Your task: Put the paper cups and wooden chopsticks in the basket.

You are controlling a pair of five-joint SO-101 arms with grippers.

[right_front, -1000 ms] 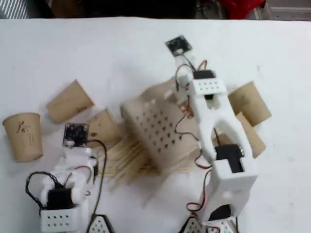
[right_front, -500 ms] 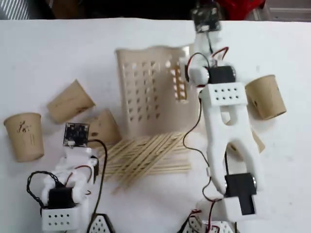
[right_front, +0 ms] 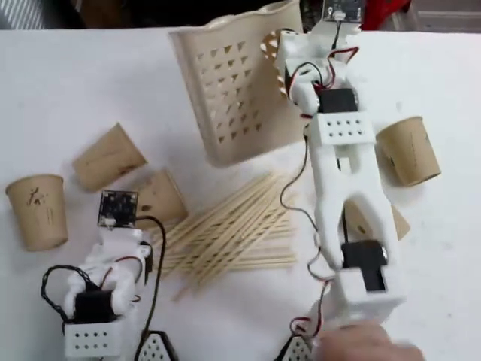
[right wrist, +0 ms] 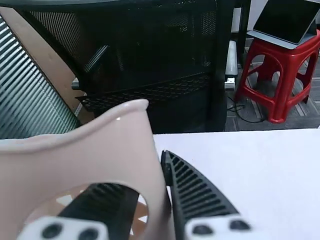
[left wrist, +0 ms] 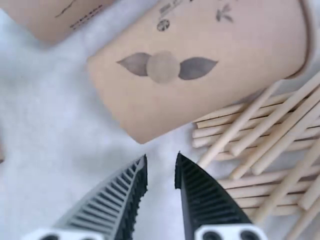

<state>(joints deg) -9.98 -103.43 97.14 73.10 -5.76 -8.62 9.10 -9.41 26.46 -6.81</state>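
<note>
**A:** What's just happened with the basket?

**B:** Big shift! A second ago the beige perforated plastic basket (right_front: 229,83) lay on its side across the pale wooden chopsticks (right_front: 233,233). I've hauled it up and away, and now it hangs tilted at the far edge of the white worktop (right_front: 90,75). My right tool (right wrist: 150,170) is clamped on its rim, one finger inside by the handle hole and one outside.

**A:** And what does that mean for the job?

**B:** The chopsticks are uncovered, a loose fan in the middle of the worktop and free to be picked up. I can't see into the basket, but I'd judge nothing is in it yet. It wants setting down upright before it takes anything.

**A:** And the cups?

**B:** The brown paper cups (right_front: 107,156) are all out on the worktop. Three are on my left side, a fourth cup (right_front: 409,150) lies beside my right arm, and another is partly under that arm. My left tool (left wrist: 160,157) is empty, jaws slightly apart, hanging just over the worktop between the nearest cup (left wrist: 200,65) and the chopstick ends.

**A:** Any writing to read?

**B:** That nearest cup has a grey round mark with two leaf shapes. There is small dark print near one end, too fine for me to make out.
</note>
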